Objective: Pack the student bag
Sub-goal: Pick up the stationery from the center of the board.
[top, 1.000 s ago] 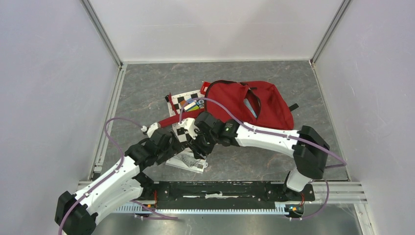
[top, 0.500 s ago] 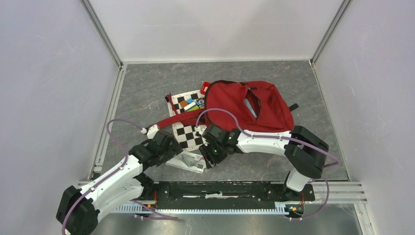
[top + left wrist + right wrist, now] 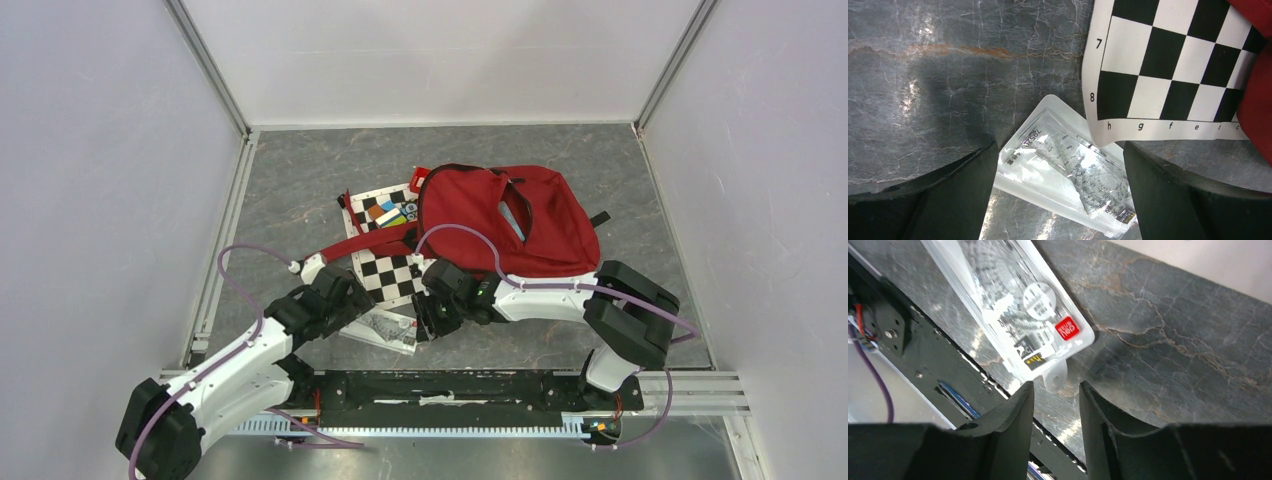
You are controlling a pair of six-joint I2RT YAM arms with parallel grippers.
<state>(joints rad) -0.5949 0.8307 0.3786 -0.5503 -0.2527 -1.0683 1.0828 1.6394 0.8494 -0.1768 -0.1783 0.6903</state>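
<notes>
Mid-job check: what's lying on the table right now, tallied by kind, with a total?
Red backpack: 1
Checkerboard sheet: 1
Clear geometry-set packet: 1
Small red-and-white item at the backpack's far-left corner, too small to identify: 1
Small coloured items on the checkerboard sheet: at least 3
Total: at least 7

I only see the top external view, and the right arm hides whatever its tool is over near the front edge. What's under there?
Observer: A clear geometry-set pack. Its hang tab points into the gap of the right tool.
Operator: Gripped yet?
Observer: No. The fingers stand apart on either side of the tab, with table showing between.
Operator: And the left tool?
Observer: The left tool is wide open over the pack's other end, where a corner of the chessboard sheet overlaps it.
</notes>
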